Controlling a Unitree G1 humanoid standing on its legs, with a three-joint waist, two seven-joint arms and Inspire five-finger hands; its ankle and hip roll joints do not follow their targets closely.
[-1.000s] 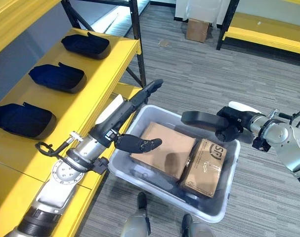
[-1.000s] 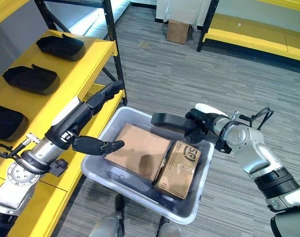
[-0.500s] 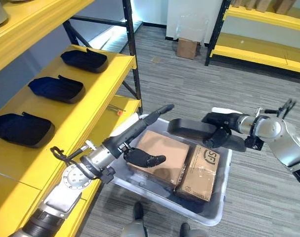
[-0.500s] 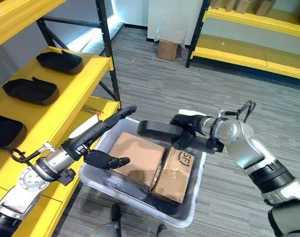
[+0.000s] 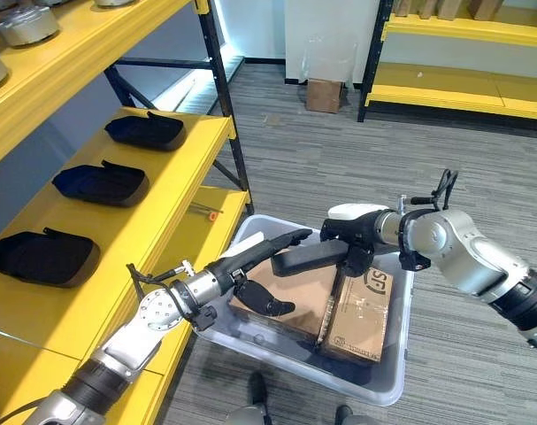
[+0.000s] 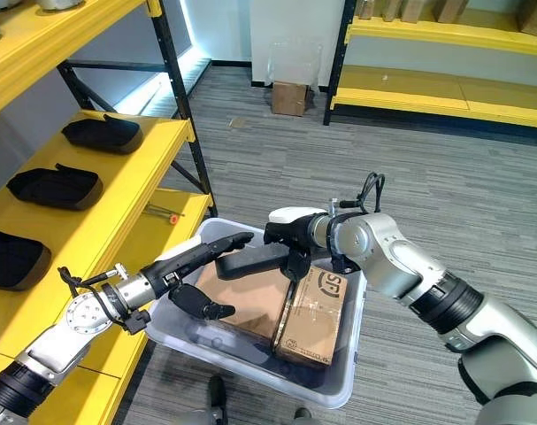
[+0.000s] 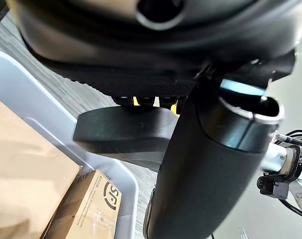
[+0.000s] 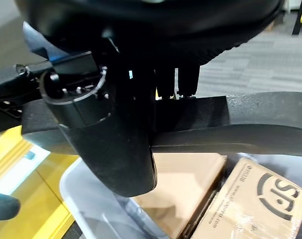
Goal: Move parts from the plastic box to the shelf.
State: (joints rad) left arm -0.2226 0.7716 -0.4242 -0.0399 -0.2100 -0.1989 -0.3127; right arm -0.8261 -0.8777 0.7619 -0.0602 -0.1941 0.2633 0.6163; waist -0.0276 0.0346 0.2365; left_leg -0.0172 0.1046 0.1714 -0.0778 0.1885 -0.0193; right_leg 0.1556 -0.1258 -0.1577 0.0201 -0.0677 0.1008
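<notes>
A long black moulded part (image 5: 308, 258) hangs level over the translucent plastic box (image 5: 374, 388). My right hand (image 5: 361, 232) is shut on its middle, fingers curled over the top and thumb under it (image 8: 111, 149). My left hand (image 5: 259, 257) is open, its straight fingers along the part's left end and the thumb spread below. The part's near end (image 7: 121, 132) lies just past the left hand's fingers. Two cardboard boxes (image 5: 290, 301) (image 5: 361, 314) lie in the plastic box. Three similar black parts (image 5: 144, 131) (image 5: 100, 181) (image 5: 42, 255) rest on the yellow shelf (image 5: 162, 239).
A black upright post (image 5: 224, 106) of the rack stands just left of the plastic box. A lower yellow shelf board (image 5: 193, 248) holds a thin rod with an orange tip (image 5: 206, 212). A cardboard box (image 5: 324, 95) sits on the floor by another yellow rack (image 5: 463, 88) behind.
The camera has tilted up. My right hand has carried the black part leftward over the box, and my left hand has come in under and beside its left end.
</notes>
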